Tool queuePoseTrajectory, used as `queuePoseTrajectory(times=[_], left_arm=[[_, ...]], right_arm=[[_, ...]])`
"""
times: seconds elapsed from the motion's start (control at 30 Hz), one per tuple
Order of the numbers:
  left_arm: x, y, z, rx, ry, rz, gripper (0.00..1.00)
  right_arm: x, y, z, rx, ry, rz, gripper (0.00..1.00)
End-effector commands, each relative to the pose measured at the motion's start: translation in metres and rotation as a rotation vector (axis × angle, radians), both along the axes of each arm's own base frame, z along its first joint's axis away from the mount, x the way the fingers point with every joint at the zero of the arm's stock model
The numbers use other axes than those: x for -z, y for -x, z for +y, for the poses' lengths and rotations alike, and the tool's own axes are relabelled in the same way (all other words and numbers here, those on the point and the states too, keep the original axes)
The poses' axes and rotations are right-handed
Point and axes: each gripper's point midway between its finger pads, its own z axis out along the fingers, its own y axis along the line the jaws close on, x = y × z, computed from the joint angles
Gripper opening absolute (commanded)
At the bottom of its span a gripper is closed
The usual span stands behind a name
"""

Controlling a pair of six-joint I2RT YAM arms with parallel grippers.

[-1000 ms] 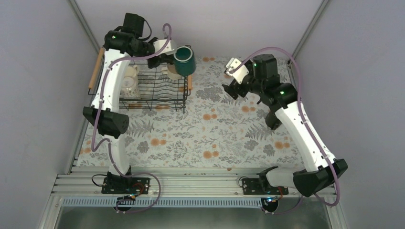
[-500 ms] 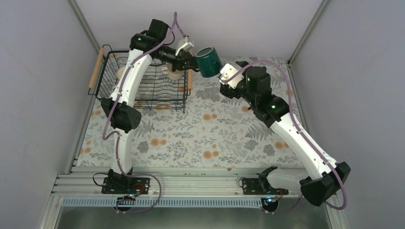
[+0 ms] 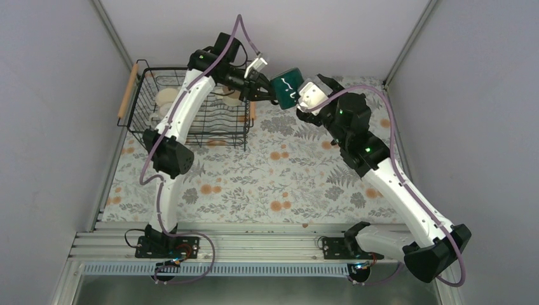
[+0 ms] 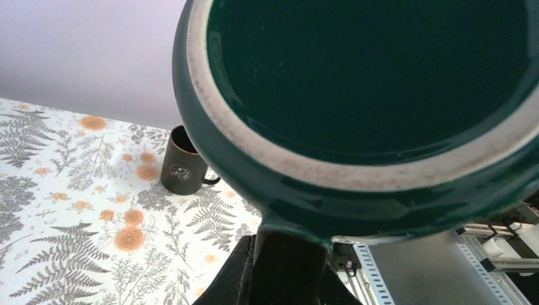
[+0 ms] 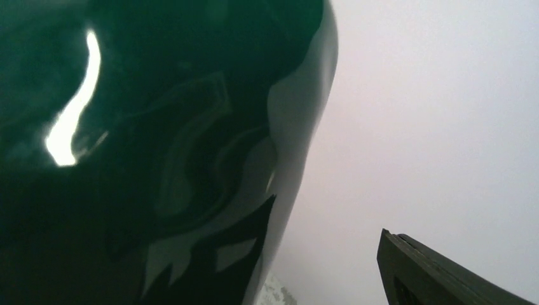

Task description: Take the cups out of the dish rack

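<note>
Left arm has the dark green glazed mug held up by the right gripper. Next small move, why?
Probably close the right gripper on the dark green glazed mug. The left gripper holds it aloft right beside the right one, and the right wrist view shows the mug's wall filling the space next to a spread finger. Left releases only afterwards.

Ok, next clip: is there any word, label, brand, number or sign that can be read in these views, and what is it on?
No text can be read in any view.
Dark mug on the tablecloth: a round emblem on its side, too small to read.
Green mug held by the left hand: the right wrist view shows glossy shapes on its wall, but no letters.
</note>
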Motion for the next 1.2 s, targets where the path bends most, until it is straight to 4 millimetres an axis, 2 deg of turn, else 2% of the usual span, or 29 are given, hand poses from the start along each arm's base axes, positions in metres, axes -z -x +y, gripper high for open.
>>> queuePoseTrajectory(times=[0.0, 0.1, 0.27, 0.4, 0.47, 0.53, 0.6, 0.63, 0.67, 0.77, 0.8, 0.87, 0.93, 1.0, 1.17], left_arm=[[-0.01, 0.01, -0.005, 0.072, 0.077, 0.059, 0.03], [-0.003, 0.007, -0.007, 0.067, 0.064, 0.068, 0.02], [0.009, 0.006, -0.011, 0.077, 0.053, 0.105, 0.02], [0.007, 0.014, -0.015, 0.094, 0.053, 0.068, 0.02], [0.011, 0.016, -0.018, 0.09, 0.032, 0.057, 0.03], [0.016, 0.015, -0.018, 0.078, 0.006, 0.042, 0.15], [0.022, 0.013, -0.018, 0.066, -0.018, 0.028, 0.21], [0.026, 0.011, -0.018, 0.059, -0.032, 0.018, 0.28], [0.029, 0.01, -0.018, 0.051, -0.047, 0.007, 0.41], [0.036, 0.007, -0.017, 0.043, -0.064, 0.007, 0.48], [0.036, 0.007, -0.017, 0.044, -0.065, 0.008, 0.59], [0.036, 0.007, -0.017, 0.042, -0.068, 0.006, 0.73], [0.035, 0.006, -0.015, 0.035, -0.07, -0.008, 0.91], [0.03, 0.003, -0.01, 0.019, -0.07, -0.039, 0.99], [0.014, -0.014, 0.02, -0.059, -0.068, -0.122, 1.0]], right_arm=[[-0.031, 0.004, 0.007, -0.042, -0.072, -0.087, 0.86], [-0.039, 0.005, 0.008, -0.047, -0.092, -0.095, 0.77], [-0.041, 0.007, 0.01, -0.064, -0.103, -0.096, 0.4], [-0.042, 0.007, 0.009, -0.058, -0.106, -0.103, 0.34], [-0.045, 0.008, 0.008, -0.055, -0.112, -0.11, 0.22], [-0.048, 0.007, 0.007, -0.046, -0.113, -0.116, 0.05], [-0.05, 0.004, 0.004, -0.028, -0.112, -0.117, 0.04], [-0.051, 0.003, 0.003, -0.02, -0.111, -0.118, 0.04], [-0.051, 0.002, 0.002, -0.009, -0.112, -0.12, 0.04], [-0.053, 0.003, 0.0, -0.002, -0.118, -0.122, 0.04], [-0.052, 0.004, 0.0, -0.004, -0.119, -0.12, 0.04], [-0.051, 0.004, -0.001, 0.0, -0.114, -0.118, 0.04], [-0.05, 0.003, -0.003, 0.009, -0.103, -0.119, 0.04], [-0.05, 0.003, -0.006, 0.019, -0.096, -0.124, 0.04], [-0.042, -0.002, -0.015, 0.054, -0.048, -0.116, 0.04]])
